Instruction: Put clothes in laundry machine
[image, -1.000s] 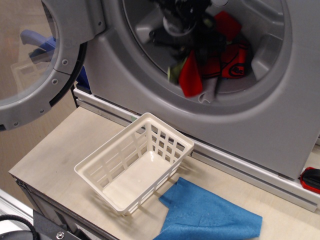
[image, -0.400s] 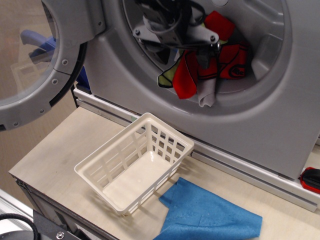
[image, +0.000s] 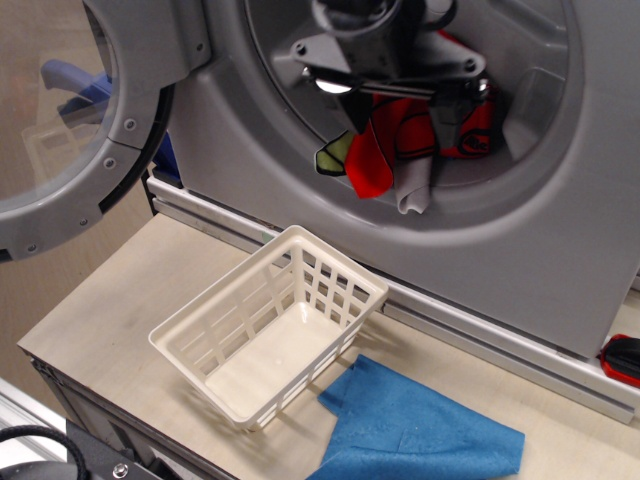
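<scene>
The clothes (image: 372, 160) lie in the lower part of the drum opening of the grey laundry machine (image: 250, 150). They are a red garment with dark trim, a light green piece (image: 334, 155) and a grey-white piece (image: 414, 190), and they hang over the drum's front lip. My gripper (image: 395, 92) is inside the drum just above the bundle. Its jaws stand wide apart, one finger at the left and one at the right, with nothing held between them. The round door (image: 60, 120) is swung open to the left.
A white lattice basket (image: 200, 330) stands empty on the wooden table in front of the machine. A flat blue cloth (image: 420, 430) lies to its right. A small red and black object (image: 622, 358) sits at the right edge.
My gripper has shifted right and up inside the drum. The clothes have dropped away from it and settled on the drum's lip. Basket and blue cloth have not moved.
</scene>
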